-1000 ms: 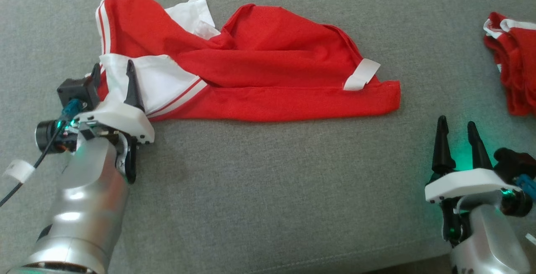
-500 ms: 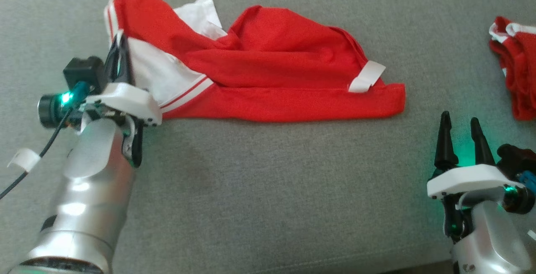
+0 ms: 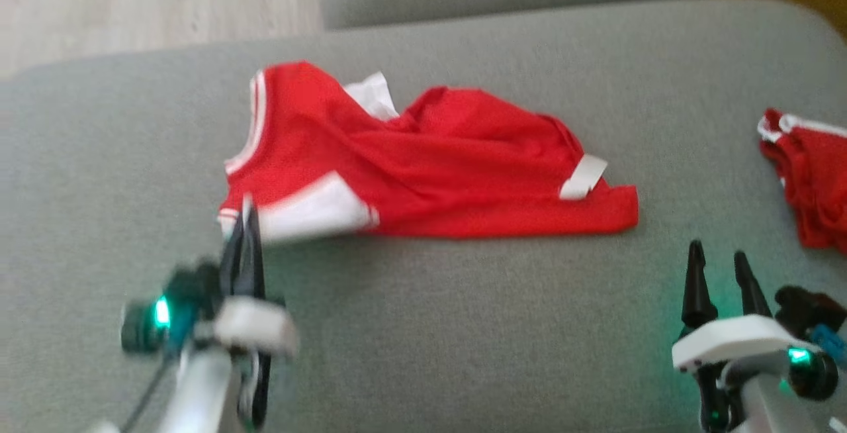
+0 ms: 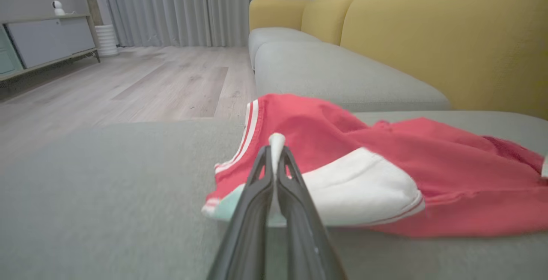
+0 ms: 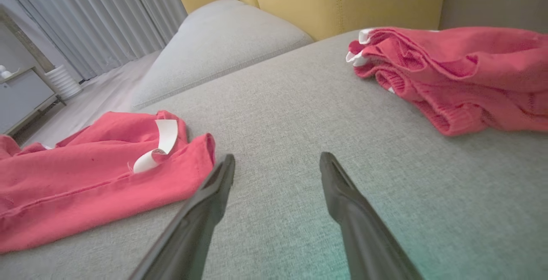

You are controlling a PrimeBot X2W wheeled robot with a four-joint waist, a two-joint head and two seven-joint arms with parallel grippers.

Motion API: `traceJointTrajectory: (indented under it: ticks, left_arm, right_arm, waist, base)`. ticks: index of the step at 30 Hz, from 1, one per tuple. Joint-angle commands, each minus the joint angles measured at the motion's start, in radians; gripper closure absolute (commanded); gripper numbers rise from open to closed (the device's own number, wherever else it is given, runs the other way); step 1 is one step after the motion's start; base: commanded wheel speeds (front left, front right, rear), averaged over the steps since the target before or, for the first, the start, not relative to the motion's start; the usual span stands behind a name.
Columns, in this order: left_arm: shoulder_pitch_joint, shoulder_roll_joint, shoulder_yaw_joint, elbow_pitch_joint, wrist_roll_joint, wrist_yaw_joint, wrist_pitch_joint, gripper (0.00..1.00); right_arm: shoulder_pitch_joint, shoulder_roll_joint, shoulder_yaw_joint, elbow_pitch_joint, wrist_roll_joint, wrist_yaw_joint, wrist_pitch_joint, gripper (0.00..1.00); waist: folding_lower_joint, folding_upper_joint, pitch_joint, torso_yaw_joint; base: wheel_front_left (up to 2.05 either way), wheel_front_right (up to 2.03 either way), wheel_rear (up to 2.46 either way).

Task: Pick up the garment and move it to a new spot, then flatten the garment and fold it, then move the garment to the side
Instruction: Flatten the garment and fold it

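Left gripper [image 4: 276, 150]: clamped on garment [image 4: 385, 151], apparently its white cuff. Right gripper [image 5: 277, 162]: jaws apart, empty, garment's end leftward.

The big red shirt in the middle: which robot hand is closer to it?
Left. The left gripper is shut on the shirt's white corner. The right gripper stands open beside the shirt's other end, not touching it.
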Motion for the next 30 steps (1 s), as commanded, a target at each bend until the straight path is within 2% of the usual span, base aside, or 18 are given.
traceJointTrajectory:
  ticks: [1, 2, 5, 9, 18, 22, 30]
  left_arm:
    - [0.026, 0.012, 0.044, -0.046, 0.017, 0.006, -0.010, 0.54]
    - [0.067, 0.007, 0.054, -0.053, 0.016, 0.009, -0.010, 0.02]
    - [0.168, -0.005, 0.090, -0.074, 0.019, 0.027, -0.010, 0.00]
    - [0.255, -0.020, 0.108, -0.075, 0.025, 0.027, -0.010, 0.00]
    - [0.274, -0.031, 0.122, -0.099, 0.048, 0.027, -0.010, 0.00]
    - [0.262, -0.032, 0.107, -0.102, 0.044, 0.021, -0.010, 0.00]
    - [0.228, -0.032, 0.048, -0.092, 0.014, 0.020, -0.010, 0.00]
  right_arm:
    - [-0.001, -0.007, 0.027, -0.024, 0.006, -0.001, -0.006, 0.00]
    - [0.005, -0.007, 0.031, -0.023, 0.008, -0.001, -0.006, 0.00]
    - [0.019, -0.007, 0.038, -0.024, 0.009, -0.001, -0.006, 0.00]
    - [0.021, -0.007, 0.049, -0.027, 0.005, -0.001, -0.006, 0.00]
    - [-0.048, -0.007, 0.083, -0.009, -0.011, -0.001, -0.006, 0.00]
    - [-0.119, -0.007, 0.100, 0.041, -0.038, -0.001, -0.006, 0.00]
    - [-0.256, -0.007, 0.090, 0.220, -0.112, -0.001, -0.006, 0.00]
  waist:
    - [0.0003, 0.0000, -0.052, 0.024]
    - [0.0003, 0.0000, -0.059, 0.024]
    - [0.0003, 0.0000, -0.071, 0.027]
    - [0.0003, 0.0000, -0.075, 0.032]
    - [0.0003, 0.0000, -0.063, 0.049]
    - [0.0003, 0.0000, -0.043, 0.063]
    - [0.0003, 0.0000, -0.001, 0.113]
  base:
    - [0.00, 0.00, 0.00]
    - [0.00, 0.00, 0.00]
    - [0.00, 0.00, 0.00]
    - [0.00, 0.00, 0.00]
    - [0.00, 0.00, 0.00]
    - [0.00, 0.00, 0.00]
    - [0.00, 0.00, 0.00]
